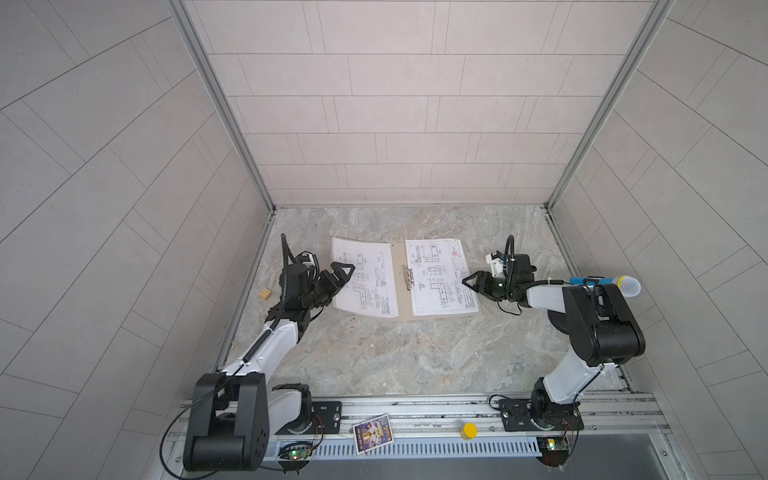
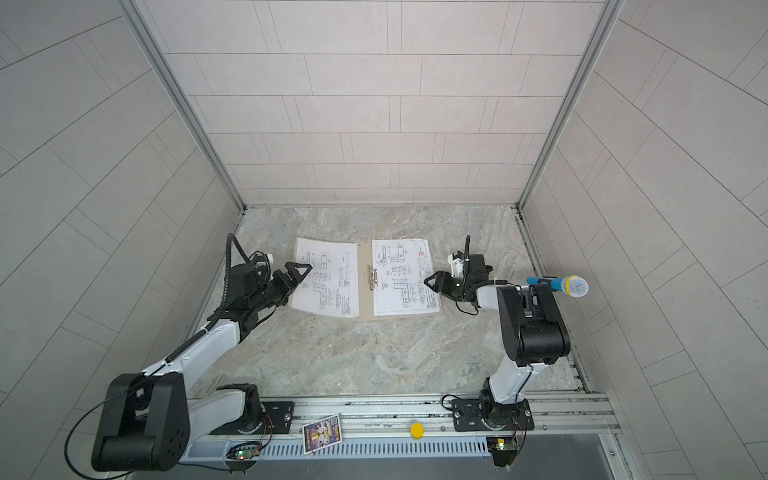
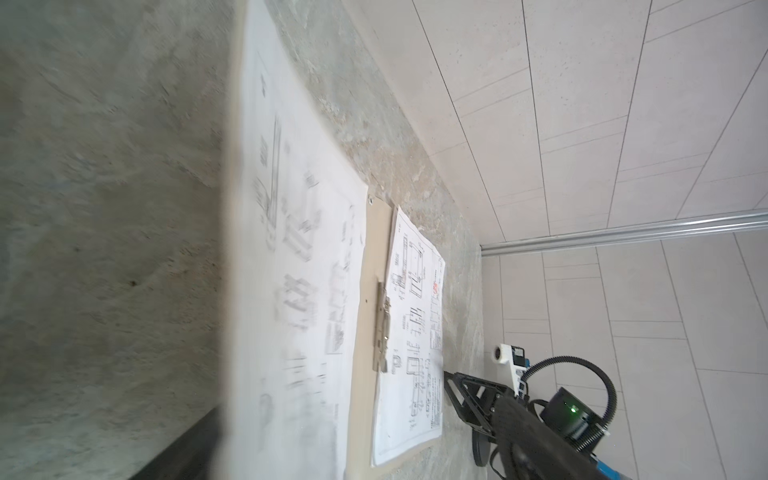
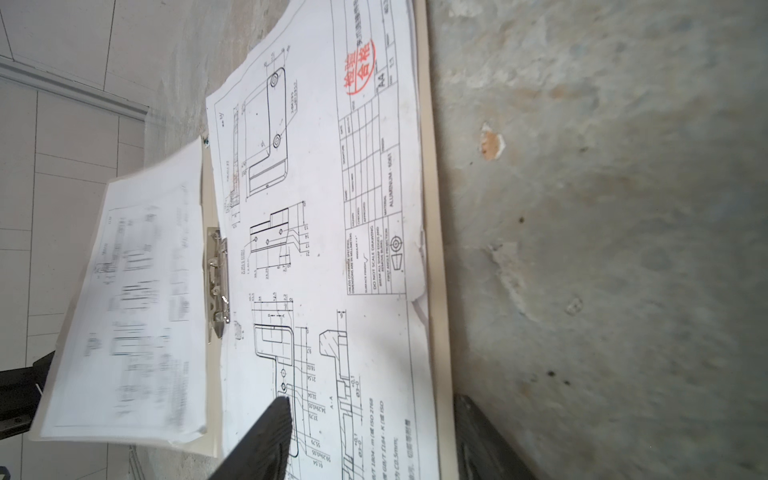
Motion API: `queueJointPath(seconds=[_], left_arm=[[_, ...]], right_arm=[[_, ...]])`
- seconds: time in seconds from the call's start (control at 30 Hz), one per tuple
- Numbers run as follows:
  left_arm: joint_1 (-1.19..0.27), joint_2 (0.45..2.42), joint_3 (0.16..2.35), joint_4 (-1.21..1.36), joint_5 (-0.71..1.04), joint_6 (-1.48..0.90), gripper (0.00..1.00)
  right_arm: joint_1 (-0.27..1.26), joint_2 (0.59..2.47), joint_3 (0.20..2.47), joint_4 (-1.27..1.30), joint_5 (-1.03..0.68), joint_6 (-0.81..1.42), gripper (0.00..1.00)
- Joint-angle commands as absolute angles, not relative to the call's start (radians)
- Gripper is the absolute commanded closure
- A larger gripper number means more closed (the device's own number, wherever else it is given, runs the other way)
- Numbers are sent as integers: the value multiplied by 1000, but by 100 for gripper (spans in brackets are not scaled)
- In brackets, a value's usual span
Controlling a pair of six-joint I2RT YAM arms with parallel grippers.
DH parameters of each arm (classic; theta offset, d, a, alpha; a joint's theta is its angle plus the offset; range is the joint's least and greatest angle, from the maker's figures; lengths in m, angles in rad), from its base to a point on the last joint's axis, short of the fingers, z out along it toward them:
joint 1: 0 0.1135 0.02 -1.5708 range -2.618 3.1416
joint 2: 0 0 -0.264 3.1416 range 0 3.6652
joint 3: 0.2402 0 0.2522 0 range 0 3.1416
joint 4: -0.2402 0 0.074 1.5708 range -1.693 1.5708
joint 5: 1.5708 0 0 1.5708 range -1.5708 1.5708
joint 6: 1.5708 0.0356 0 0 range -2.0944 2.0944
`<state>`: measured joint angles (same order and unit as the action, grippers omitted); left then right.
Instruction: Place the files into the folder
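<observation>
The tan folder (image 1: 399, 266) lies open on the marble table, with a silver clip (image 1: 408, 277) at its spine. One of the files (image 1: 365, 278) rests on the left flap, whose outer edge is tilted up off the table. More files (image 1: 440, 278) with a red mark (image 4: 359, 68) lie on the right half. My left gripper (image 1: 343, 274) is wide open, and the raised flap's outer edge sits between its jaws. My right gripper (image 4: 372, 415) is open astride the folder's right edge (image 4: 432, 208), one finger over the top sheet and one over bare table.
A small wooden block (image 1: 264, 294) lies by the left wall. A blue microphone (image 1: 615, 284) sits beside the right arm. A picture card (image 1: 372, 433) and a yellow cylinder (image 1: 470, 430) rest on the front rail. Tiled walls close in three sides.
</observation>
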<state>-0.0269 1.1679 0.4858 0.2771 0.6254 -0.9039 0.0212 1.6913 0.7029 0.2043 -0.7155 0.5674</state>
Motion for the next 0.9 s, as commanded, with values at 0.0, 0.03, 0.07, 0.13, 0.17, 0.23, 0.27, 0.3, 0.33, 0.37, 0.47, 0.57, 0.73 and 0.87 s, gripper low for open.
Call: queueJointPath(seconds=[0.0,0.03,0.07,0.13,0.17,0.23,0.27,0.3,0.33,0.37,0.47,0.57,0.73,0.87], left_arm=[[-79,1179,476,357,672,-959,0],[-93,1181,480,372,663,-966,0],[-110,1185,487,384,655,-971,0],[-142,1192,508,388,638,-973,0],[-160,1194,518,388,630,-971,0],[-182,1194,532,393,613,-972,0],[-191,1190,538,394,603,-973,0],[-199,1184,544,392,595,-973,0],[-205,1176,550,385,589,-969,0],[-213,1165,558,375,580,-960,0],[-238,1133,606,278,553,-904,0],[-267,1111,669,159,519,-829,0],[-310,1127,733,90,497,-772,0],[-358,1167,776,86,490,-762,0]], right_arm=[[47,1744,661,67,-706,583,38],[47,1744,660,67,-704,583,38],[47,1747,661,66,-706,583,38],[46,1746,660,61,-706,580,38],[47,1744,660,61,-705,580,38],[46,1744,660,57,-704,579,38],[47,1743,661,57,-703,578,38],[48,1743,661,54,-703,579,38],[47,1744,661,52,-701,577,38],[47,1744,661,52,-700,577,38],[47,1749,660,57,-698,578,38],[47,1754,656,67,-700,583,38],[48,1755,657,65,-700,584,38],[48,1747,657,64,-702,583,38]])
